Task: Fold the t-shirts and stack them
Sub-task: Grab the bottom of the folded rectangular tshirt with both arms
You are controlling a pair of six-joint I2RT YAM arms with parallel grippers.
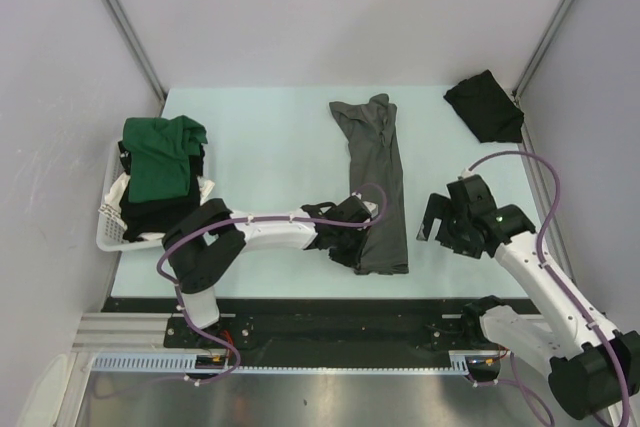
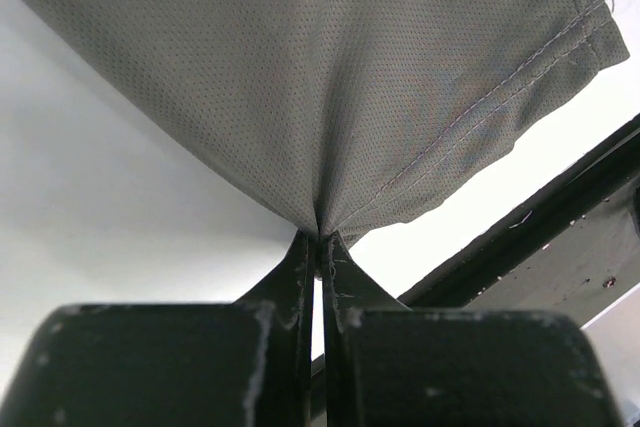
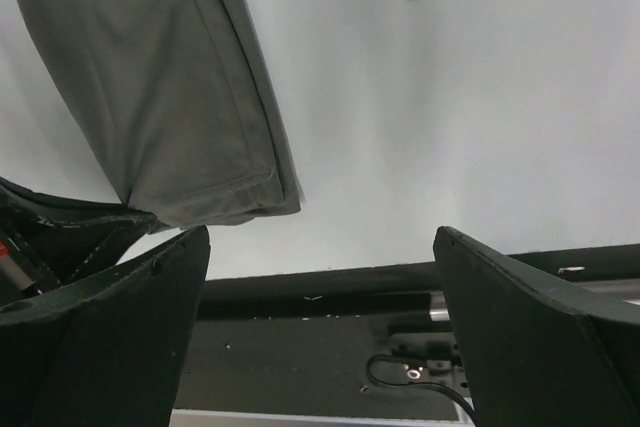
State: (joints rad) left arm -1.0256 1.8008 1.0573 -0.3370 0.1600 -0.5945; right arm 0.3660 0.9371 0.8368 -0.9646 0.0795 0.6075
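Jaws of the left gripper are pinching the grey t-shirt near the table's near edge; those of the right gripper are standing spread beside it. A black t-shirt is lying at the far right corner; the left-edge basket is holding a green t-shirt.

One grey shirt, one black shirt and one green shirt make three that can be counted for sure. Under the green one lies more black cloth; how many pieces it is cannot be told. There is one basket and one table. Two arms, the left arm and the right arm, carry two grippers, the left gripper and the right gripper
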